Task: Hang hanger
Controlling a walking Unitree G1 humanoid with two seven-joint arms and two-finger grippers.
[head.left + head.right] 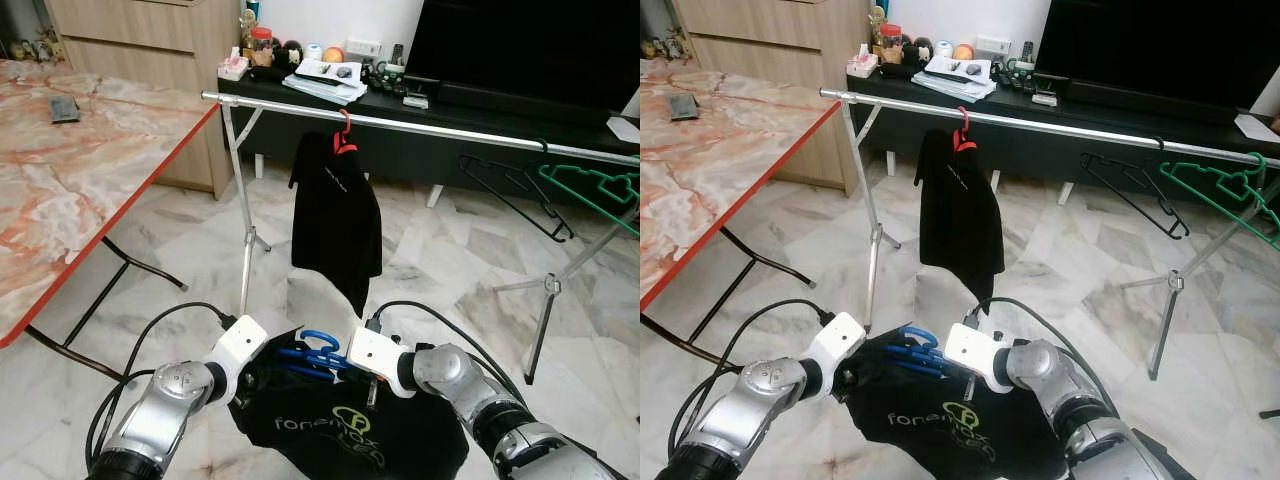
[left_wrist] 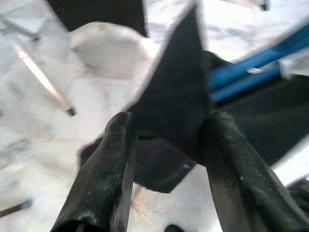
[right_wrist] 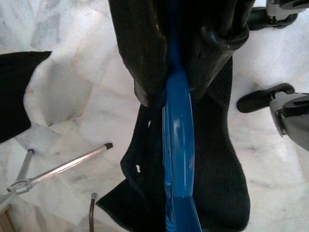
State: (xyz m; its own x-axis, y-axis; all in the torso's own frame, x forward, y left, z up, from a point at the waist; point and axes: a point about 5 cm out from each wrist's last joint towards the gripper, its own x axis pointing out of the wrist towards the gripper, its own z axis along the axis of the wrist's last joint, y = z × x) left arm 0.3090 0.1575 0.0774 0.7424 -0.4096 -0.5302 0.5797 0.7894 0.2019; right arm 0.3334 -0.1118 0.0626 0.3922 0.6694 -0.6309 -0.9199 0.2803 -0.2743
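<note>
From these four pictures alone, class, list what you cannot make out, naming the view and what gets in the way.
1. Printed black shirt's lower part: eye views, cut off by the bottom edge.
2. Left tool's contact with the shirt: left wrist view, blurred.
3. Small items on the TV bench: eye views, too small to tell.
4. Right tool: fingers close on the hanger.

Home living room — TV (image 1: 530, 45), marble floor (image 1: 200, 250), clothes rail (image 1: 420, 125).
</note>
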